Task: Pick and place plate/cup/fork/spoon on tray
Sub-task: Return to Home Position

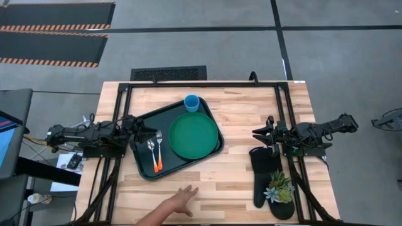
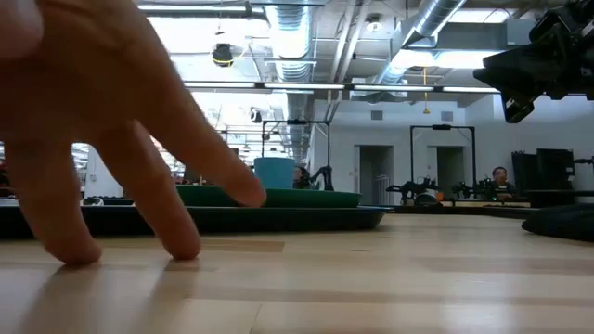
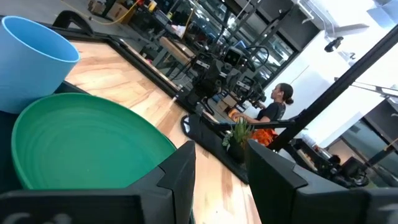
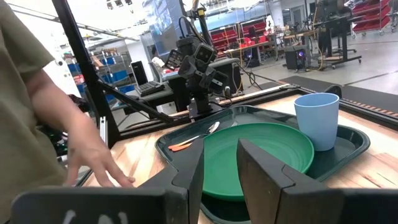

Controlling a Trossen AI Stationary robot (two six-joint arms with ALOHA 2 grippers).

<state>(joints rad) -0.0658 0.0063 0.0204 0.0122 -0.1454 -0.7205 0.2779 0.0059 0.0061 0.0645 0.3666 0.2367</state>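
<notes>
Since plate [image 1: 194, 135], cup [image 1: 192, 103], fork [image 1: 159, 147], spoon [image 1: 151, 147] all sit on tray [image 1: 143, 171], placing looks done; both arms still. My left claw [image 1: 151, 132] beside tray rim, released; right claw [image 1: 256, 133] well apart, released. Next: retract, minding person's hand [image 1: 179, 201] on table

this is a robotics lab on a big open industrial floor, not a home. the butcher-block table [image 1: 251, 107] sits inside a black metal frame [image 1: 207, 83] on bare grey concrete [image 1: 339, 56], with hazard-striped mats [image 1: 50, 16] laid off to one side and a lit screen [image 1: 5, 135] right by the table. overhead run exposed silver ducts [image 2: 436, 19] and long strip lights [image 2: 306, 86]. across the room stand more black frames [image 2: 444, 153], plus racks of red bins [image 4: 367, 9] and blue bins [image 4: 118, 78]. one person [image 3: 277, 102] sits at a far bench, and another person [image 2: 501, 176] shows beyond the table's far edge.
</notes>
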